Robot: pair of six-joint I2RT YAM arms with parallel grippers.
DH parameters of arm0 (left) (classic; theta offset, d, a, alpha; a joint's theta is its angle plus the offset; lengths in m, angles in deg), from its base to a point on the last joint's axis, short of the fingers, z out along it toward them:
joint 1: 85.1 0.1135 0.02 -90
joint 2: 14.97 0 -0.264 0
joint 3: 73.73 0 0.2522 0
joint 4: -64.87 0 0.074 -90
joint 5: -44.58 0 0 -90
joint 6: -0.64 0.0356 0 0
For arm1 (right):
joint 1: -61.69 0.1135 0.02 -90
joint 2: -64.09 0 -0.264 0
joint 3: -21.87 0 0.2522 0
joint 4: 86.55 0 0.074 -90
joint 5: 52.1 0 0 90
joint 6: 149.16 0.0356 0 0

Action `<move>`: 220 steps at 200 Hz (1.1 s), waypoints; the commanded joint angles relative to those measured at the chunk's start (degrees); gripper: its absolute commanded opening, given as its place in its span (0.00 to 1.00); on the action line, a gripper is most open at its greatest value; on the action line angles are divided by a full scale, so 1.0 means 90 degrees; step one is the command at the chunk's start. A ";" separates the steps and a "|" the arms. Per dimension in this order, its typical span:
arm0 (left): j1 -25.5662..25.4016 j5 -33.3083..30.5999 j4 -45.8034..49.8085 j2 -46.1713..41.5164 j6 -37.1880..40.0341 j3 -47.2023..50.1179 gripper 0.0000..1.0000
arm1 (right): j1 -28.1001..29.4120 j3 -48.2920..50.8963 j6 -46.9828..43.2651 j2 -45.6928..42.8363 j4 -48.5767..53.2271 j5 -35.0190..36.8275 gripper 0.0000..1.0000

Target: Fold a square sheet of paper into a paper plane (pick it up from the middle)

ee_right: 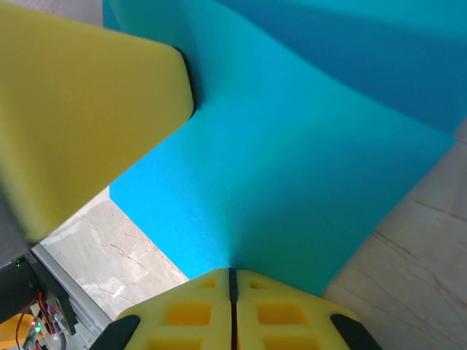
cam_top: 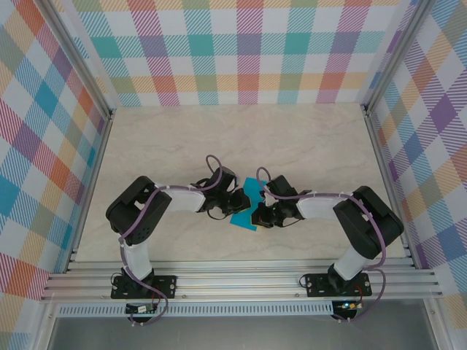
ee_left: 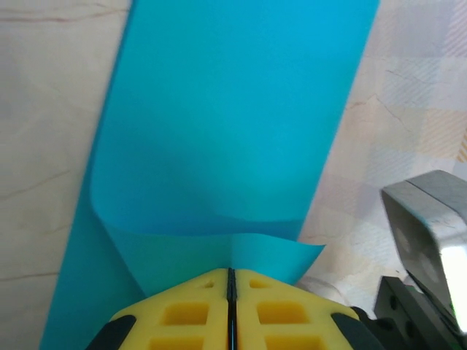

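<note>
The thin teal-blue square sheet of paper (cam_top: 243, 213) sat at the middle of the table, near its front edge, pinched between the two arms. The left gripper (ee_left: 231, 274) had its yellow foam fingers pressed together with only a hairline seam between them, clamping a corner of the sheet that curled up and back over the rest. Beyond that curl the paper (ee_left: 233, 124) ran away from the camera as a smooth, flat band over the pale marble-patterned tabletop (ee_left: 51, 109).

The right gripper (ee_right: 232, 275) was likewise closed tight on an edge of the sheet (ee_right: 292, 175), which bowed in a soft wave rather than a sharp crease. A yellow finger (ee_right: 80, 109) of the left gripper touched the paper close beside it.

From above, the two grippers (cam_top: 235, 201) (cam_top: 261, 216) met almost nose to nose over the sheet, inside bright multicoloured checked walls (cam_top: 241, 51).
</note>
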 commanded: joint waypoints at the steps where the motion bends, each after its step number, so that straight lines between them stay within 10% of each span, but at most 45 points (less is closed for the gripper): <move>1: 0.0044 -0.0322 0.0349 0.0138 0.0186 -0.0076 0.08 | 0.0025 0.0156 -0.0177 0.0270 0.0741 0.0534 0.07; 220: 0.0992 -0.0135 0.0394 0.0513 0.0941 -0.0275 0.07 | 0.0017 0.0069 -0.0506 0.0122 0.1118 0.0562 0.07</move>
